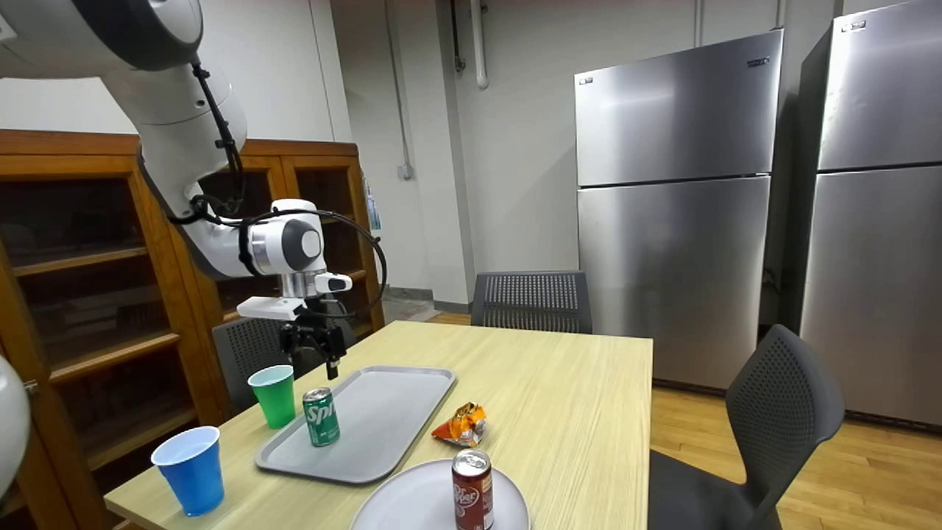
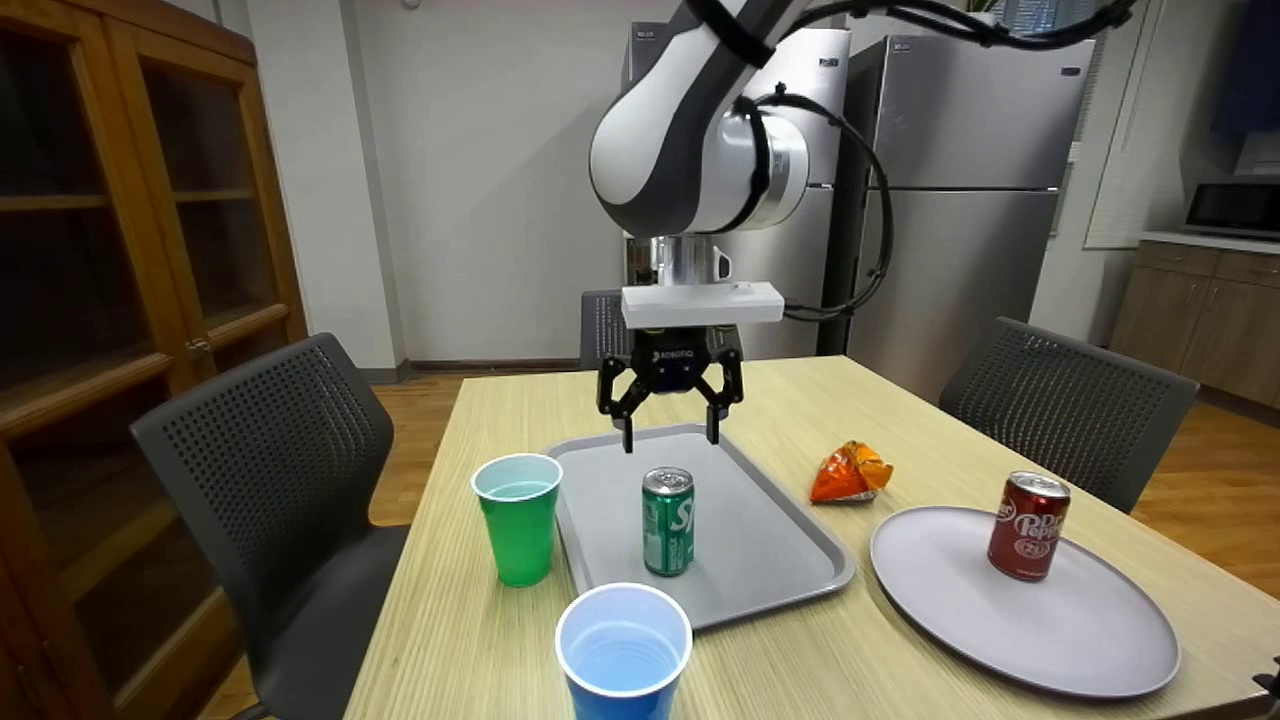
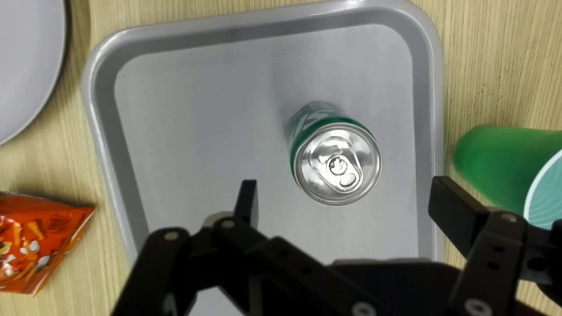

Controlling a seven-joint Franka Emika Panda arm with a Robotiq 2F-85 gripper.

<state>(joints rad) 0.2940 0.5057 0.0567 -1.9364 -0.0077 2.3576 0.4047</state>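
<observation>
Gaping jaws (tray [image 3: 237,136] partly hidden)

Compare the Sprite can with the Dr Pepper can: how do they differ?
The Sprite can is green; the Dr Pepper can is dark red. The Sprite can stands on the tray, the Dr Pepper can on the round plate. The Sprite can is nearer the open jaws than the Dr Pepper can. Both are upright and silver-topped.

Bare tray [image 3: 197,109] rings the can [image 3: 334,154]; a green cup [image 2: 518,524] obstructs just outside the tray.
</observation>
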